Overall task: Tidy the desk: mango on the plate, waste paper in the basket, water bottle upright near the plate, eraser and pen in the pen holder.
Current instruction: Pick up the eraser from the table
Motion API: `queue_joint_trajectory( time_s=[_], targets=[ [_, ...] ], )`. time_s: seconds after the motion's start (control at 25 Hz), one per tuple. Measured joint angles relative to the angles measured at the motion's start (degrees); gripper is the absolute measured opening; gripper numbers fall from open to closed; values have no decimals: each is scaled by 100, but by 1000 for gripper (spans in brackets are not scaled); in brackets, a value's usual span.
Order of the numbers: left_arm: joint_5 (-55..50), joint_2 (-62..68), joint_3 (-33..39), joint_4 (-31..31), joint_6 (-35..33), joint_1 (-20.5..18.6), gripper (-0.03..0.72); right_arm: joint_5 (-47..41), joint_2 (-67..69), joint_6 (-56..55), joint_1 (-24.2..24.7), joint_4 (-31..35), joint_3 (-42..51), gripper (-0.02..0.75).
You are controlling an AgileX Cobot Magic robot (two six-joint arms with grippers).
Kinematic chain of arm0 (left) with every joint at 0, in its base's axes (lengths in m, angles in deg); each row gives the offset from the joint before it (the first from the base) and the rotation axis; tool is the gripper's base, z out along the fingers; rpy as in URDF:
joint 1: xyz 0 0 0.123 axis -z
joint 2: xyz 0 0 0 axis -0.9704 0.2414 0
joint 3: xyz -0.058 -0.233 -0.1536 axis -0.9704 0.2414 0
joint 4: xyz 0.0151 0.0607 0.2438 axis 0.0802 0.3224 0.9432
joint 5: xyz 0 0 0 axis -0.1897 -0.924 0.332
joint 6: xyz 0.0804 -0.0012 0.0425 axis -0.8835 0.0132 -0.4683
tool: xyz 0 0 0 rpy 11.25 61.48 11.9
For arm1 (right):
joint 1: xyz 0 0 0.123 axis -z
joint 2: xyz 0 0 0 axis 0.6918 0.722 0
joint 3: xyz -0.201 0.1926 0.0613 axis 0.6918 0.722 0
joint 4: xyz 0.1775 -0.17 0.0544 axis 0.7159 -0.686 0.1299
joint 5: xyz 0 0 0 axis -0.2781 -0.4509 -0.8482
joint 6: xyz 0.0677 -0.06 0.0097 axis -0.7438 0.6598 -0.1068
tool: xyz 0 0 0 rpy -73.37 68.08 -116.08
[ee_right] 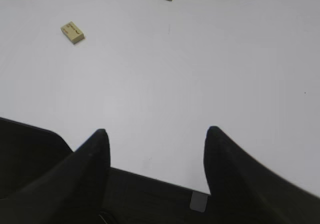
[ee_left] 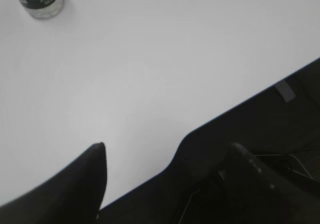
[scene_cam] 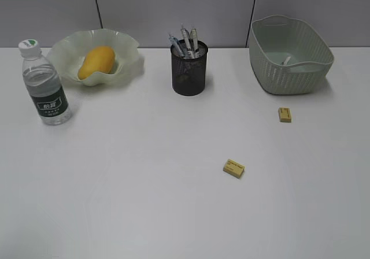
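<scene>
Both sets of jaws stand apart with nothing between them: the left gripper hangs over the near edge of the large plain white bench, and the right gripper hangs over that edge too. Neither gripper shows in the exterior view, which alone takes in the back row. On the left of that row stands one clear plastic water bottle with a white cap and dark green label, upright, just beside one pale green translucent plate with a ruffled rim. One smooth yellow-orange mango lies in the plate. At the middle stands one black wire-mesh pen holder with several pens sticking out; their exact count cannot be told. On the right sits one pale green woven-look plastic basket, with something small and white inside, too small to name. Two small yellowish block erasers lie on the bare bench, well apart: one eraser near the basket, the other eraser closer to the front. The right wrist view shows both; the left wrist view shows only the bottle's base and a sliver of one eraser at its top edge
</scene>
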Motion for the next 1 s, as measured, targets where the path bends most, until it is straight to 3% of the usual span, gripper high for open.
queue_joint_trajectory(
  time_s=[0.4,0.68,1.0],
  targets=[
    [33,-6,66,49,18,0,545,11,673,0,0,-5,0,477],
    [35,-6,66,53,31,0,526,260,2300,68,0,-5,-196,477],
    [39,-6,66,60,36,0,519,281,4217,332,0,-5,-1214,477]
  ],
)
